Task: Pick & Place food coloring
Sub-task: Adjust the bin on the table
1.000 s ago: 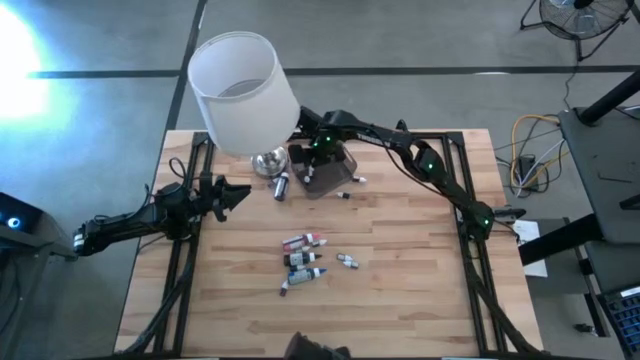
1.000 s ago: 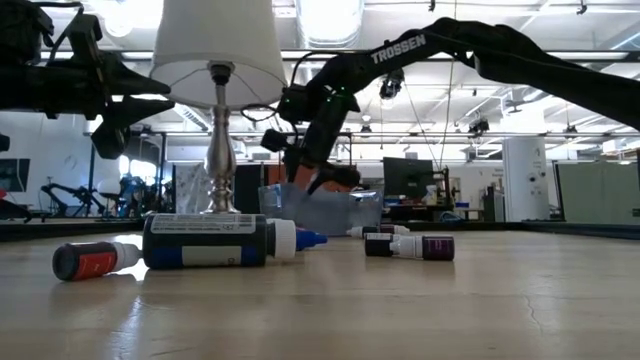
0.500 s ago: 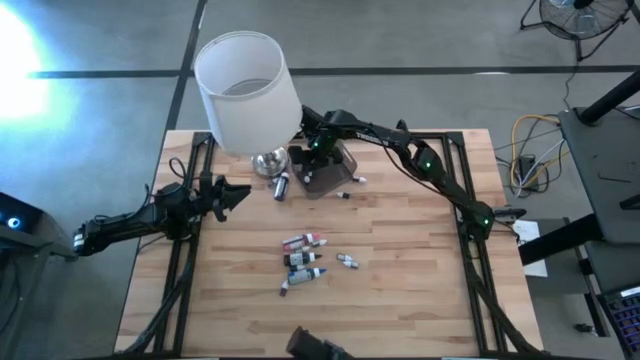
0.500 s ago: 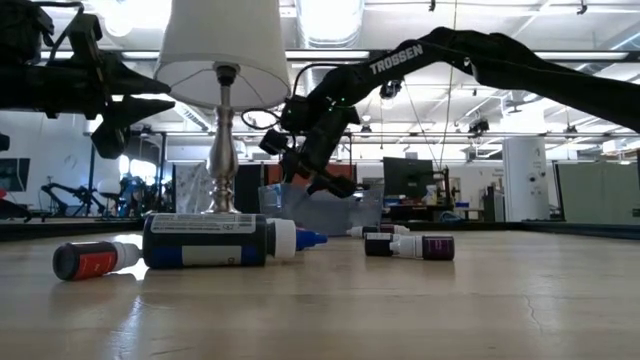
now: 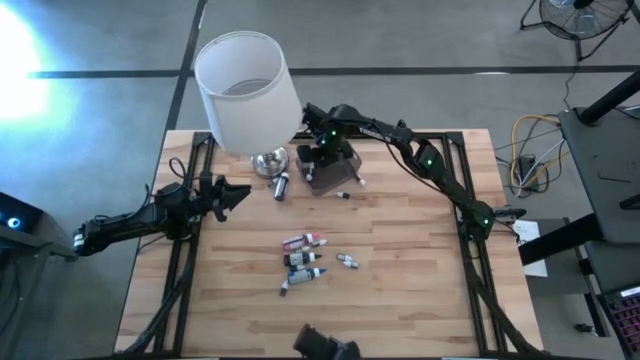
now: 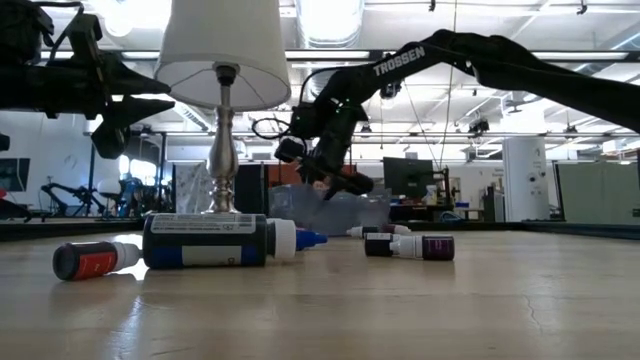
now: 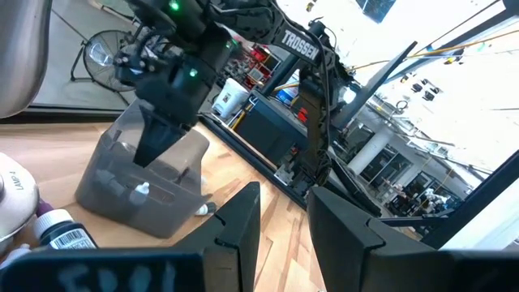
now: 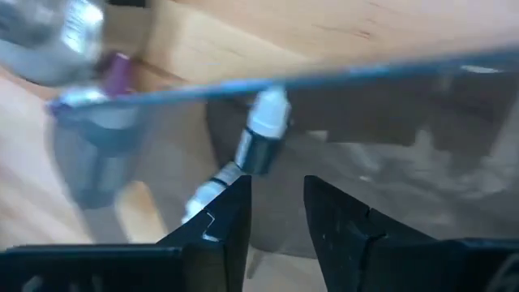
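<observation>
The right claw (image 5: 322, 160) hangs over the grey box (image 5: 330, 172), fingers a narrow gap apart, pinching nothing. The loose food coloring bottles (image 5: 303, 258) lie toward 6 o'clock at bench centre, long axes mostly 3-to-9. The left claw (image 5: 238, 192), also slightly parted and empty, waits off to the left.

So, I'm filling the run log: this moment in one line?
right gripper: over box, empty, bottles inside | left gripper: waiting at left edge | loose bottles: mid-table
</observation>
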